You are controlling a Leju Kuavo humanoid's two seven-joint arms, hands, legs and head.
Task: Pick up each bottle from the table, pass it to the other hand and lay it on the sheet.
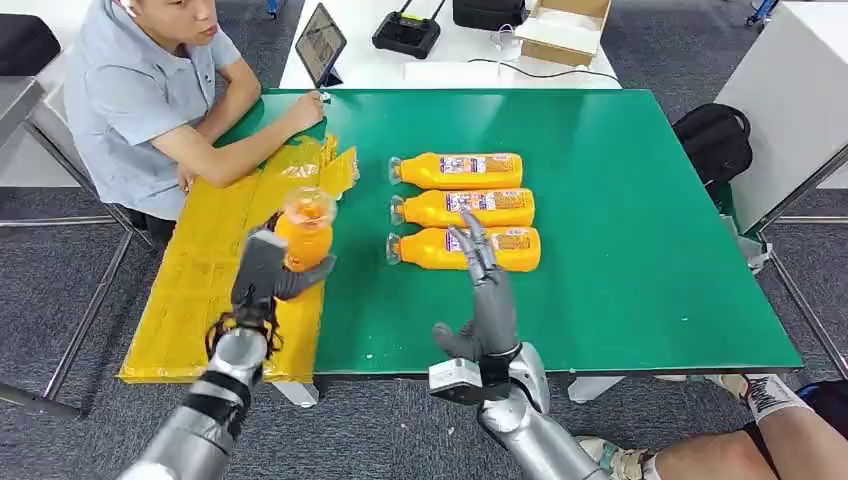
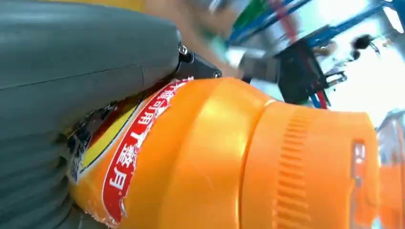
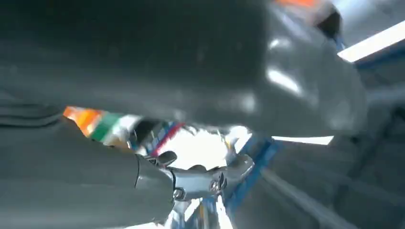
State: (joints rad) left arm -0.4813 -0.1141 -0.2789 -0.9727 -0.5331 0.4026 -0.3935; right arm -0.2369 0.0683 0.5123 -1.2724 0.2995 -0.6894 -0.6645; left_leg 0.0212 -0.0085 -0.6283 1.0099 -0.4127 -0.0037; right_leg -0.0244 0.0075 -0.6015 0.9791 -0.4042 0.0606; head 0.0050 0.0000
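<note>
My left hand (image 1: 264, 280) grips an orange bottle (image 1: 304, 232) upright above the yellow sheet (image 1: 210, 270), cap end up. In the left wrist view the same bottle (image 2: 229, 162) sits close against the hand's grey cover (image 2: 71, 71), with its red label showing. Three more orange bottles lie side by side on the green table (image 1: 620, 250): a far one (image 1: 462, 170), a middle one (image 1: 470, 208) and a near one (image 1: 500, 250). My right hand (image 1: 486, 300) stands raised near the table's front edge, fingers extended upward and empty, in front of the near bottle.
A person sits at the table's far left with a forearm (image 1: 240, 150) resting on the sheet's far end. A tablet (image 1: 320, 45), a controller (image 1: 407, 32) and a cardboard box (image 1: 565, 28) lie on the white table behind. A black bag (image 1: 715, 140) stands at right.
</note>
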